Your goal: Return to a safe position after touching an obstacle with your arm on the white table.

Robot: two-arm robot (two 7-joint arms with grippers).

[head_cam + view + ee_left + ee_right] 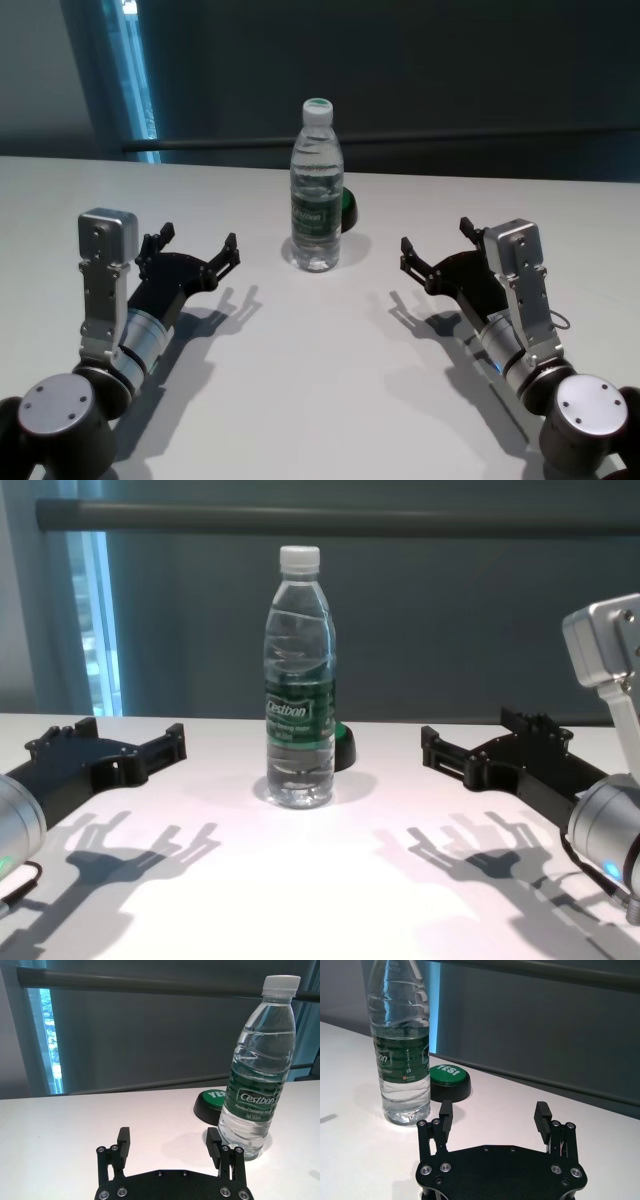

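Clear green-banded bottle (317, 190) stands upright between both grippers' open jaws.

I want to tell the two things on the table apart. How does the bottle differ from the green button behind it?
The bottle is tall, upright and clear, with water inside; the button is low, round and opaque. The bottle has a white cap and a green label band; the button has a green top marked YES on a dark base. The bottle stands nearer the robot and partly hides the button in the head view. Both rest on the white table, between the two open grippers.
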